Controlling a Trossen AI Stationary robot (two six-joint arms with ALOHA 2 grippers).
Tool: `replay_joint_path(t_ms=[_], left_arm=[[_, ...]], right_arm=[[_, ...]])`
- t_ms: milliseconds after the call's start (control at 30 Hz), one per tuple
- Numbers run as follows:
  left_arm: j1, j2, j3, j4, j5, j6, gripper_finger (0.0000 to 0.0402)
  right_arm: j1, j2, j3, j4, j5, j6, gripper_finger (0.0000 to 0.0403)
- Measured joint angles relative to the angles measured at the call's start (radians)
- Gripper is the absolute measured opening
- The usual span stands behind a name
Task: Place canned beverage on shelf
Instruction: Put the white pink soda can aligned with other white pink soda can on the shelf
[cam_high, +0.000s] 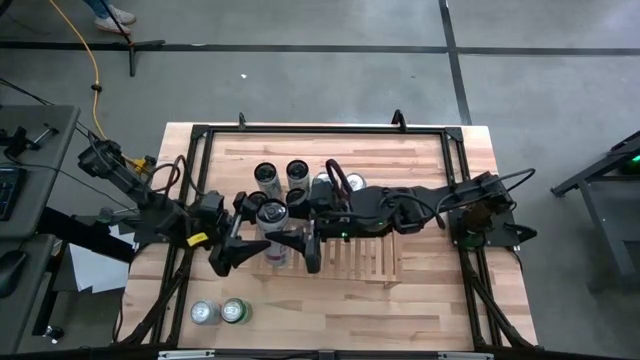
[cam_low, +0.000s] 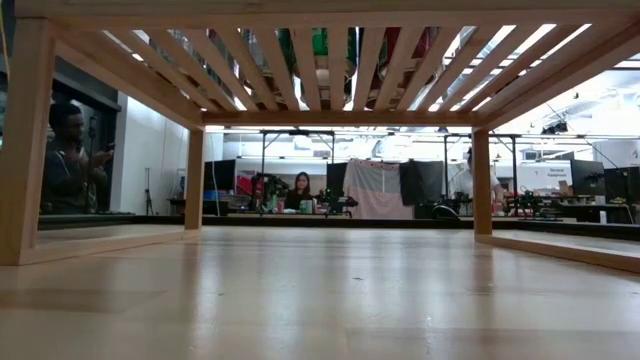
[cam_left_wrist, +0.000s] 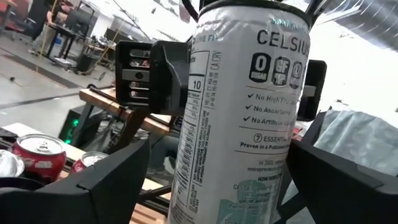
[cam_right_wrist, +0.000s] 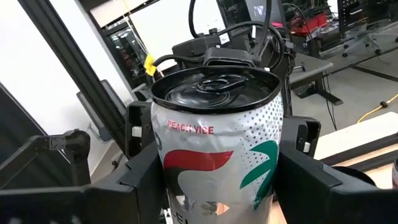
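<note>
Two black jointed arms with looping black cables, yellow tags.

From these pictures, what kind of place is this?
Probably a robotics lab or workshop: a wooden table with a slatted shelf on bare concrete floor, and workbenches with equipment behind, where people sit.

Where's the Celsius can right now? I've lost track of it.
In the high view the Celsius can is held up over the shelf's left end, between the left gripper and the right gripper, near two dark-topped cans.
</note>
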Motion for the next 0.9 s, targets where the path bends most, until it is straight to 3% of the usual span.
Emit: replay_joint_path(t_ms=[200,500,600,667,900], left_arm=[[0.006,0.004,0.0,-0.017,-0.002,0.049,0.0344],[0.007,0.003,0.001,-0.048,0.006,0.082,0.022],[0.007,0.001,0.001,-0.05,0.006,0.097,0.0216],[0.008,-0.003,0.001,-0.056,0.012,0.104,0.0216],[-0.024,-0.048,-0.004,-0.165,0.019,0.123,0.0216]], right_arm=[[-0.001,0.001,0.0,-0.001,0.0,-0.003,0.0226],[-0.001,0.002,0.0,-0.011,-0.006,-0.013,0.0226],[-0.001,0.002,0.0,-0.01,-0.008,-0.025,0.0226],[-0.001,0.002,0.0,-0.007,-0.007,-0.034,0.0248],[0.0,-0.017,0.0,0.013,-0.014,-0.022,0.038]])
